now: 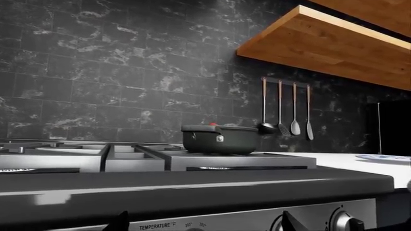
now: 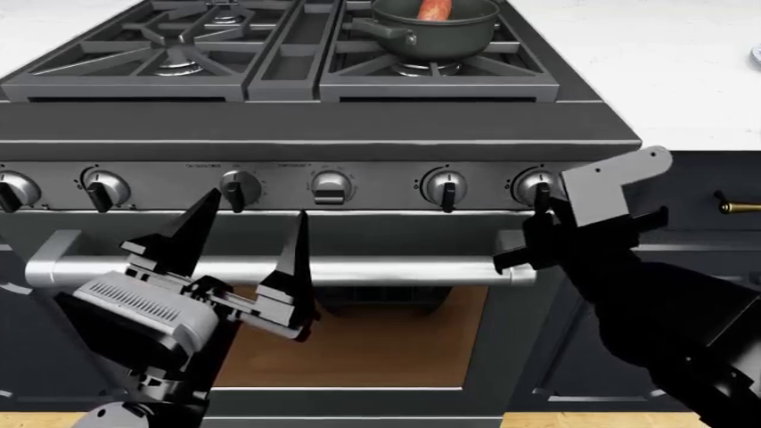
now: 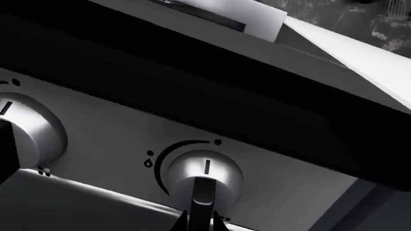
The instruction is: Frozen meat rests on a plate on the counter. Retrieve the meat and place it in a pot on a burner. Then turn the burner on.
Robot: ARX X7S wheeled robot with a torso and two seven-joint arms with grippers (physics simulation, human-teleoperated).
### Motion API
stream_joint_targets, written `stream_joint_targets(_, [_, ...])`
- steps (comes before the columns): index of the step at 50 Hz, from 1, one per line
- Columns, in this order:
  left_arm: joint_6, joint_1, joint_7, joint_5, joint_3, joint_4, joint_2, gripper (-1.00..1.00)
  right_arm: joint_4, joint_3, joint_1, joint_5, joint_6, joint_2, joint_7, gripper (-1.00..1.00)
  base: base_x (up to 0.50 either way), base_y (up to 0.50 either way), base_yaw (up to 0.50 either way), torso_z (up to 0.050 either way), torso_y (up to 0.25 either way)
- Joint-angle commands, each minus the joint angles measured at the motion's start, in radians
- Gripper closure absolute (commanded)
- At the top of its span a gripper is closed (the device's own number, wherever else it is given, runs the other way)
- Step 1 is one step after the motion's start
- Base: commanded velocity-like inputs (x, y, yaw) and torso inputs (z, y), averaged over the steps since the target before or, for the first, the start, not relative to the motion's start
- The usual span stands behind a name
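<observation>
The meat (image 2: 434,8) lies in the dark grey pot (image 2: 437,34), which stands on the stove's front right burner (image 2: 419,68). In the left wrist view only a red tip of the meat (image 1: 213,124) shows above the pot (image 1: 220,138). The plate (image 1: 385,157) sits empty on the white counter (image 2: 678,71). My right gripper (image 2: 541,212) is at the rightmost knob (image 3: 204,172), with its jaws tight on either side of the knob's handle bar (image 3: 200,219). My left gripper (image 2: 244,259) is open and empty in front of the oven door; it also shows in the left wrist view (image 1: 204,224).
Several more knobs (image 2: 238,187) line the stove's front panel above the oven door handle (image 2: 393,270). Utensils (image 1: 287,110) hang on the dark tiled wall under a wooden shelf (image 1: 327,43). A brass drawer handle (image 2: 737,207) is at the right.
</observation>
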Motion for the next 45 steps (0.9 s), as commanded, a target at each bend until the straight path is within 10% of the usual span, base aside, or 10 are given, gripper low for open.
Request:
stream_joint_targets(1, [0.003, 0.002, -0.001, 0.000, 0.004, 0.000, -0.002, -1.00, -0.022, -0.057, 0.017, 0.061, 0.019, -0.008, -0.042, 1.00, 0.00, 0.00, 0.00, 0.000, 0.000])
stream_joint_targets(45, [0.007, -0.002, -0.008, -0.006, 0.015, -0.007, -0.010, -1.00, -0.051, -0.214, 0.140, 0.010, 0.221, -0.011, -0.097, 1.00, 0.00, 0.00, 0.00, 0.000, 0.000])
